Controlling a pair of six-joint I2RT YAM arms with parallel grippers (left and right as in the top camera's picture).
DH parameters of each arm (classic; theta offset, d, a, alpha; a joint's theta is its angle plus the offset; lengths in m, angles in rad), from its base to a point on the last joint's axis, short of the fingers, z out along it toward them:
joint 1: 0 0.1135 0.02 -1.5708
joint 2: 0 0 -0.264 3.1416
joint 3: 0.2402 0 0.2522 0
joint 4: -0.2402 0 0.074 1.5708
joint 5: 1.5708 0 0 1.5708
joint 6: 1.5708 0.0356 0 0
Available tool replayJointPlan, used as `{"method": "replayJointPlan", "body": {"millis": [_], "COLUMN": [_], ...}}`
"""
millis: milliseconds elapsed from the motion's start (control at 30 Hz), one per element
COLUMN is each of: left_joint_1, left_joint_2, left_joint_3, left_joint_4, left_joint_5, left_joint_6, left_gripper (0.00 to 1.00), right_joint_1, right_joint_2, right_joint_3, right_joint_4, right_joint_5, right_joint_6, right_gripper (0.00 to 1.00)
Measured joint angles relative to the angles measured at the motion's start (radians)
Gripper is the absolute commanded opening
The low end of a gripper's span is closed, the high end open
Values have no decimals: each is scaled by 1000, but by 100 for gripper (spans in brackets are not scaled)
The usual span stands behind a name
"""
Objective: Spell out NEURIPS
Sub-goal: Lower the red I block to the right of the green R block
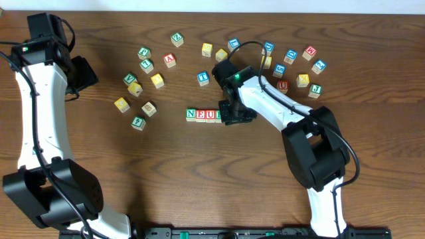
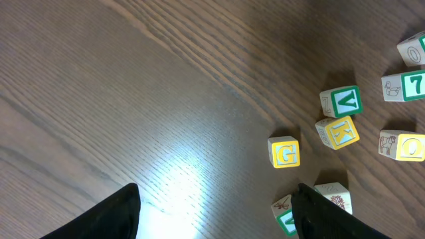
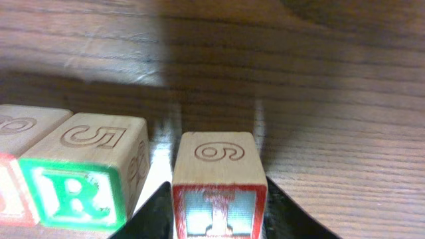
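On the table the cubes N [image 1: 191, 114], E [image 1: 201, 115] and U [image 1: 211, 115] stand in a row. My right gripper [image 1: 231, 113] hangs over the row's right end and hides what lies there. From the right wrist, a green-framed R cube [image 3: 80, 179] stands left of a red-framed I cube [image 3: 219, 159]. That I cube rests on the table, a narrow gap from R. My right gripper [image 3: 219, 206] is opening around it, one finger at each side. My left gripper [image 1: 85, 73] [image 2: 216, 199] hovers at the far left, open with nothing between its fingers.
Loose cubes lie scattered in a left group [image 1: 143, 86] and a right group [image 1: 295, 66] behind the row. In the left wrist view a yellow G [image 2: 285, 153], a yellow K [image 2: 339, 131] and a green V [image 2: 342, 101] sit to the right of the fingers.
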Motion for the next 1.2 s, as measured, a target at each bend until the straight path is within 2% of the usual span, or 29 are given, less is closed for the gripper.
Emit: {"method": "replayJointPlan", "body": {"millis": [333,600,833,1200], "left_joint_1": [0,0,0,0], "left_joint_2": [0,0,0,0], "left_joint_3": [0,0,0,0], "left_joint_4": [0,0,0,0], "left_joint_5": [0,0,0,0], "left_joint_6": [0,0,0,0], "left_gripper": [72,72,72,72], "right_joint_1": [-29,-88,-88,-88], "right_joint_2": [-142,-146,-146,-148], "right_joint_3": [-4,-40,-132,-161], "right_joint_4": [-25,-4,60,99], "right_joint_5": [-10,-5,-6,-12], "right_joint_6": [-1,0,14,30], "right_gripper": [43,43,42,43]}}
